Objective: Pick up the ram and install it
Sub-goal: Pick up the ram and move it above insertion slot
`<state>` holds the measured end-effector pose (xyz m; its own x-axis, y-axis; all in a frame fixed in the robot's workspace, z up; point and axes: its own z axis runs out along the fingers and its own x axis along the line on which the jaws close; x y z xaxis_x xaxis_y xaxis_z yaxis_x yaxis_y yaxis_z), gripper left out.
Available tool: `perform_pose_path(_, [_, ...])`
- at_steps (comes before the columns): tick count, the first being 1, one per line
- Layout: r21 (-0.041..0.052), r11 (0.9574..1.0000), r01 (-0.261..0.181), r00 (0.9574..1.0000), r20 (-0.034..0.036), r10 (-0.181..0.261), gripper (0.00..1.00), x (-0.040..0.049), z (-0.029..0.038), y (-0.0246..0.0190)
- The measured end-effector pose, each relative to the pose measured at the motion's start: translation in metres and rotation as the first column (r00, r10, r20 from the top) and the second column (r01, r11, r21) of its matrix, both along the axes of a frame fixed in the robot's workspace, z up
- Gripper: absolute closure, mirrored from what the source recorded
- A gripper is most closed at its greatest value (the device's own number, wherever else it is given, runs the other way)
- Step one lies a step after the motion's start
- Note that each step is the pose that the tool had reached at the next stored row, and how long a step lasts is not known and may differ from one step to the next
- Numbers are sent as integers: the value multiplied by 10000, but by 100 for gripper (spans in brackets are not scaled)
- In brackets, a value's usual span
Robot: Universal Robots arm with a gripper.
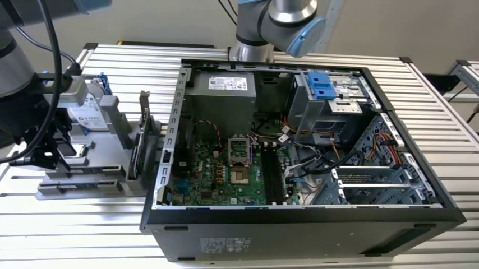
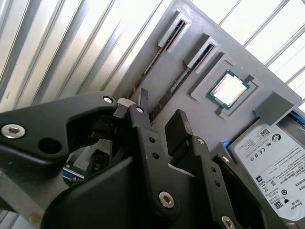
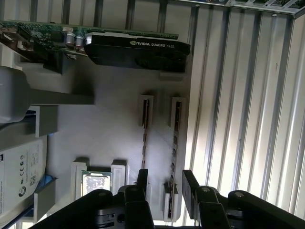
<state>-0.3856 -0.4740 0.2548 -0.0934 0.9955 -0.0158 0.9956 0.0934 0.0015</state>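
Note:
Two ram sticks stand on edge in holders of the grey fixture (image 3: 109,119); both wrist views show them as thin dark strips. My gripper (image 3: 166,183) is open above them. One ram stick (image 3: 175,140) runs into the gap between the two black fingers (image 3: 190,188), and the other ram stick (image 3: 144,138) lines up with the other finger. In the second wrist view the gripper (image 2: 161,112) hangs over the same stick (image 2: 177,82), and I see no contact. The exterior view has the gripper (image 1: 45,159) over the fixture at that view's left.
An open computer case (image 1: 299,224) lies right of the fixture, its motherboard memory slots (image 1: 271,174) bare. The fixture also holds a graphics card (image 3: 138,47), a square processor (image 2: 229,89) and a hard drive (image 2: 271,162). A slatted metal table (image 1: 441,112) lies beneath.

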Motion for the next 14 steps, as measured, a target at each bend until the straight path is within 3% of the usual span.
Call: perform_pose_path(14, [0, 10000, 0, 10000, 1, 0, 0, 0, -54, 0])
